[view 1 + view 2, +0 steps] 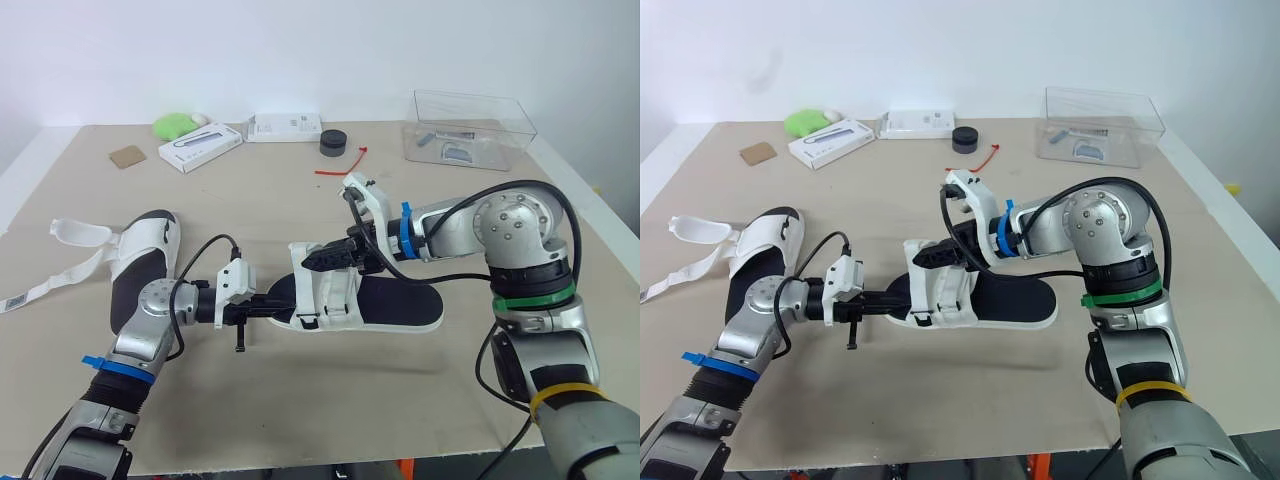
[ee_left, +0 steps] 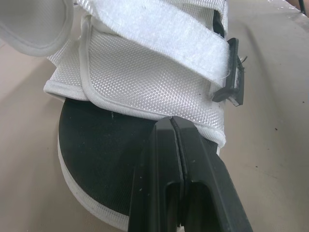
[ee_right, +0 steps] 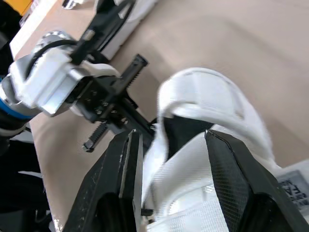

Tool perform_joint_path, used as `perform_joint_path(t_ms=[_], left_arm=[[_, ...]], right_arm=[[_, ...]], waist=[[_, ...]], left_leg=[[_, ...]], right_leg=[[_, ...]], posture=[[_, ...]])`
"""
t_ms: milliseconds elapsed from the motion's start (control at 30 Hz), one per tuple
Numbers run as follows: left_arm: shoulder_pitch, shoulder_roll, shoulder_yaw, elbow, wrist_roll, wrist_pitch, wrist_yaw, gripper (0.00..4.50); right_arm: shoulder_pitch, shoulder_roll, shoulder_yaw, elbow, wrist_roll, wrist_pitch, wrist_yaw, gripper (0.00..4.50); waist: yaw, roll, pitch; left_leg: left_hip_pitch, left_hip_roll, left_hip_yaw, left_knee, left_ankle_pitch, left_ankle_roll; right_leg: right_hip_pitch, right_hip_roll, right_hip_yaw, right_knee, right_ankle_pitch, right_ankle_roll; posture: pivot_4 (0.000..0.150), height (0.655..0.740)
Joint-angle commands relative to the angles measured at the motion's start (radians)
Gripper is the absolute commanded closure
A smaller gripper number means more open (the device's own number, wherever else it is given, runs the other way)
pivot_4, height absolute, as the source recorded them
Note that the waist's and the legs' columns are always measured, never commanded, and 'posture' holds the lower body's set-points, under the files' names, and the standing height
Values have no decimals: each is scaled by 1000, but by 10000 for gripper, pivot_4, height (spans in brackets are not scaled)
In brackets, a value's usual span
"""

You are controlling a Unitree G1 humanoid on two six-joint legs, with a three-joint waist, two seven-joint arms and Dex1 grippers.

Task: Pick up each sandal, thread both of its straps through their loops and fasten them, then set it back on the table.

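The sandal (image 1: 390,302) lies mid-table, long axis left-right. The left gripper (image 1: 288,304), fingers pressed together, seemingly pins its left end. The right gripper (image 1: 313,260) is part open astride the strap (image 3: 207,95).

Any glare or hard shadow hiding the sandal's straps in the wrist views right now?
Left wrist view: no glare; the white strap and its black loop are evenly lit, only the insole beneath the upper is dark. Right wrist view: the arched strap reads bright white, shaded underneath. Left eye view: a soft shadow under the centre sandal.
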Motion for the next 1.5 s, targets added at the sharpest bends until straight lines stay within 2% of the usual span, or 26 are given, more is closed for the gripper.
perform_joint_path(t_ms=[33, 167, 200, 600, 667, 933, 1033, 1133, 1267, 1367, 1500], left_arm=[[-7, 0, 0, 3, 3, 4, 1, 45000], [0, 4, 5, -4, 2, 5, 4, 45000], [2, 6, 6, -6, 2, 6, 5, 45000], [3, 5, 6, -14, -5, 16, 6, 45000], [2, 4, 4, -12, -4, 14, 6, 45000], [-7, -1, -2, 3, 1, 4, 2, 45000], [-10, -1, -2, 10, 4, 0, 0, 45000], [-11, 0, -2, 11, 5, -2, -2, 45000], [-10, 5, 4, 9, 2, 1, -4, 45000], [-14, 6, 11, 17, 0, 7, -2, 45000], [-21, 4, 14, 17, -1, 8, 2, 45000]], right_arm=[[-6, 18, -32, -9, -13, 8, 27, 27237], [28, 41, -47, -24, -30, 30, 22, 41983], [40, 44, -50, -38, -28, 42, 21, 44033], [178, 33, 0, -234, 0, 70, 8, 44033], [196, 30, 10, -263, 0, 70, 5, 44033], [227, 11, -25, -334, -12, 62, 3, 44033], [201, -34, -50, -379, -8, 15, 55, 35110], [186, -108, -53, -440, 1, -71, 156, 20592], [232, -168, -172, -500, 170, -44, 256, 1231], [360, -195, -159, -577, 248, -22, 267, 185], [514, -175, -57, -621, 127, -101, 178, 185]], waist=[[0, 0, 0], [0, 0, 0], [0, 0, 0], [0, 0, 0], [0, 0, 0], [0, 0, 0], [0, 0, 0], [0, 0, 0], [1, 0, 0], [2, -1, 0], [0, 0, 0]], left_leg=[[0, 0, 0, 0, 0, 0], [0, 0, 0, 0, 0, 0], [0, 0, 0, 0, 0, 0], [0, 0, -1, 0, 0, 0], [0, 0, -1, 0, 0, 0], [0, 0, -1, 0, 0, 0], [0, 0, -1, 0, 0, 0], [0, -1, -1, 0, 0, 0], [0, 0, -2, 0, 0, 0], [0, 0, -3, 0, 0, 0], [0, 0, -2, 0, 0, 0]], right_leg=[[0, 0, 0, 0, 0, 0], [0, 0, 0, 0, 0, 0], [0, 0, 0, 0, 0, 0], [0, 0, 0, 0, 0, 0], [0, 0, 0, 0, -2, 4], [0, 0, -1, 0, -2, 4], [0, 0, -1, 0, -2, 4], [0, 0, 0, 0, -3, 6], [0, 0, -1, -1, -4, 6], [1, 0, -2, -1, -4, 6], [1, 0, -1, -1, -4, 6]], posture=[[1500, 7400], [1500, 7400], [1500, 7400], [1500, 7400], [1500, 7400], [1500, 7400], [1500, 7400], [1500, 7400], [1500, 7400], [1500, 7400], [1500, 7400]])
